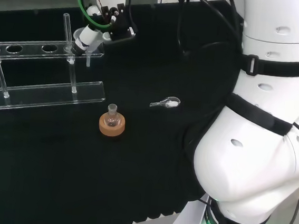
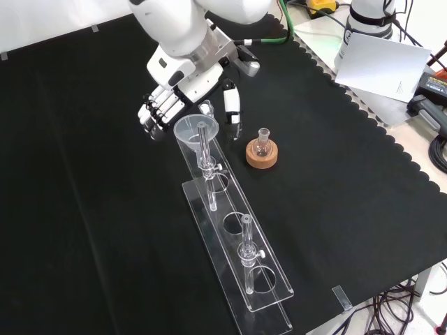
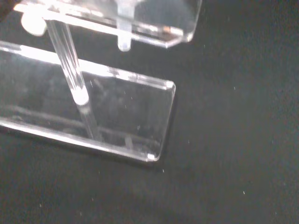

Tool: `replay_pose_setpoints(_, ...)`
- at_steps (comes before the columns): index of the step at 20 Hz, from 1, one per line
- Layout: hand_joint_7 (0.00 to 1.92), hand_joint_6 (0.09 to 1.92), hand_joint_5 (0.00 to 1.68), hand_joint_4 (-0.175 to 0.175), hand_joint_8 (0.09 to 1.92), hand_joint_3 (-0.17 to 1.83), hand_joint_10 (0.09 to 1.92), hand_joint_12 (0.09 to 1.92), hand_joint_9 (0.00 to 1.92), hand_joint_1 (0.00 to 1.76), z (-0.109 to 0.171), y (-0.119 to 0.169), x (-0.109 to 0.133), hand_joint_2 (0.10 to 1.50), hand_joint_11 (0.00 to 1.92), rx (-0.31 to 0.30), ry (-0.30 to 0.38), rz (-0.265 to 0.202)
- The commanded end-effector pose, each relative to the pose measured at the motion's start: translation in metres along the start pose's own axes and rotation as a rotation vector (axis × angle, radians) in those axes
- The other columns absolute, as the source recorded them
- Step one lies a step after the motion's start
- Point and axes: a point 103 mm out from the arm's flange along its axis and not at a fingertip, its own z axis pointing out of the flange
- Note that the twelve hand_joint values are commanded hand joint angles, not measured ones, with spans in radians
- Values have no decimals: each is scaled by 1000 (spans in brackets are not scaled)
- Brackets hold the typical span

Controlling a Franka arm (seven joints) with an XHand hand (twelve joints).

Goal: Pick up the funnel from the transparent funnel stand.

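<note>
Funnel [image 2: 195, 130]: seated in the end hole of the transparent funnel stand [image 2: 237, 230], at the stand's end nearest the arm; stem vertical, cone mouth up.

Hand [image 2: 167, 98]: just beside the funnel's rim on the front view's left and above, fingers half-curled, thumb [image 2: 231, 105] apart on the other side; holding nothing.

Flask on cork ring [image 2: 262, 151]: near the stand, mid-cloth.

Black cloth [image 2: 84, 230]: otherwise open toward its edges.

Clear funnel stand [image 3: 117, 112] base corner on black cloth [image 3: 233, 140], upright rod [image 3: 70, 70] (w/ shelf above)
</note>
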Motion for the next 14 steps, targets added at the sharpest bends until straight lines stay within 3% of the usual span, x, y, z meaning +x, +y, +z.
replay_pose_setpoints(1,158,87,39,-36,223,19,180,617,57,610,-2,1,3,655,5,-2,-11,11)
replay_pose_setpoints(2,179,87,64,-36,296,17,296,776,51,615,-2,1,4,658,2,2,-12,14)
replay_pose_setpoints(4,192,87,94,-37,409,14,527,918,17,622,0,1,5,659,0,7,-18,16)
replay_pose_setpoints(14,244,87,178,-38,558,19,810,991,11,644,1,5,-3,674,0,36,-78,29)
